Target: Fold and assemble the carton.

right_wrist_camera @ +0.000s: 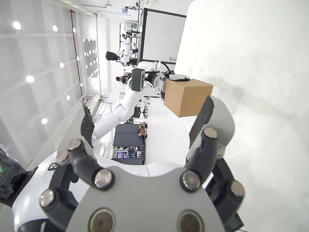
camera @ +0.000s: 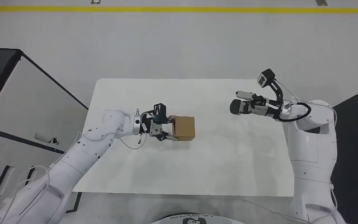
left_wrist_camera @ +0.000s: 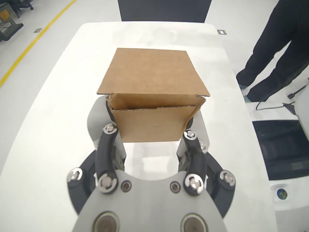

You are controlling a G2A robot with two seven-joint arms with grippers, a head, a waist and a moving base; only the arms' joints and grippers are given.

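Found the carton [camera: 183, 128] already squared into a box near the middle of the white surface [camera: 240, 168], pinched across its near end by the left fingers [left_wrist_camera: 95, 119]. Judged the flaps [left_wrist_camera: 154, 121] at that end folded in but seemingly not tucked, with those same fingers crowding them. Noted the right fingers [right_wrist_camera: 201, 114] spread wide, empty, well apart from the carton.

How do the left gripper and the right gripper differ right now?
The left gripper is closed on one end of the carton, with a finger on each side; the right gripper is open and holds nothing. The left gripper sits at the carton, while the right gripper stands apart from it across the table. Both are over the table and point toward the carton.
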